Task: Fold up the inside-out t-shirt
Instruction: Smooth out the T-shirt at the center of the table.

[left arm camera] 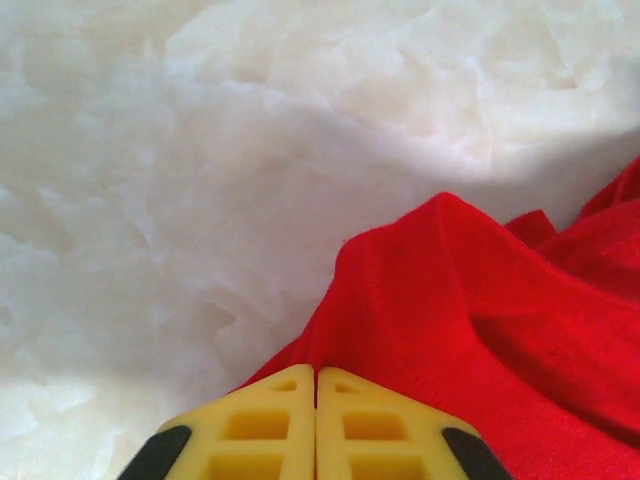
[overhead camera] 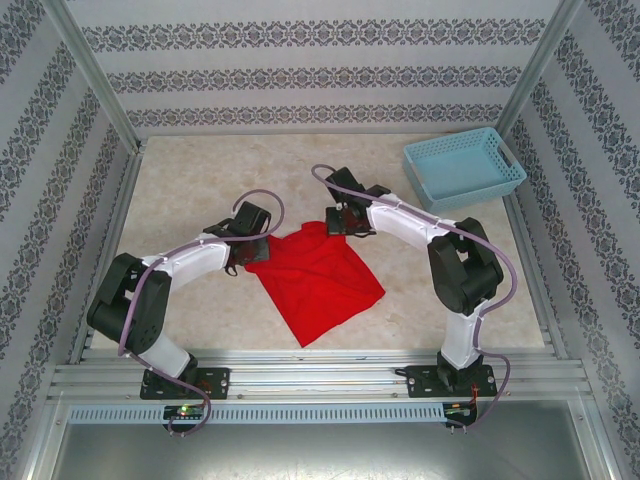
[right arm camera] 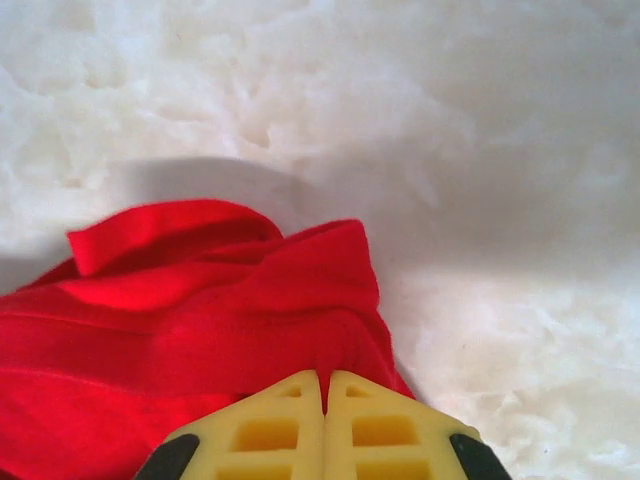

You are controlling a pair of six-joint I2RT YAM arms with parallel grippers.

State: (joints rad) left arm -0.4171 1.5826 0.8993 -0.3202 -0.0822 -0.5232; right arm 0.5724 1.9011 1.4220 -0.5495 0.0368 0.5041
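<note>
**STATUS: BOTH GRIPPERS CLOSED ON THE SHIRT EDGE**

1. Near edge. The left arm [overhead camera: 150, 300] and right arm [overhead camera: 462, 270] are bolted to a metal rail [overhead camera: 320, 378] along the near side of the table [overhead camera: 190, 180]. Each arm reaches forward and inward.

2. Task item. The inside-out t-shirt [overhead camera: 318, 275] lies on the table between the two arms, just beyond the rail. It is plain bright red and forms a rough diamond. One corner points toward the rail, and the far edge is bunched.

3. Left gripper [overhead camera: 243, 255]. It sits at the left corner of the shirt. In the left wrist view, the yellow fingers [left arm camera: 260, 420] of the left gripper [left arm camera: 316, 372] are pressed flat together with no gap. The red fabric [left arm camera: 480, 330] rises in a tented fold to the fingertips and is pinched there. A stitched seam runs along the fold.

4. Right gripper [overhead camera: 340, 222]. It sits at the far corner of the shirt. In the right wrist view, the fingers [right arm camera: 270, 430] of the right gripper [right arm camera: 324, 375] are likewise fully closed. Rumpled fabric [right arm camera: 180, 320] is drawn up into the tips.

5. Far side. A light blue basket [overhead camera: 463, 168] stands at the far right corner of the table, well apart from the shirt. Patterned walls [overhead camera: 320, 70] enclose the workspace.
</note>
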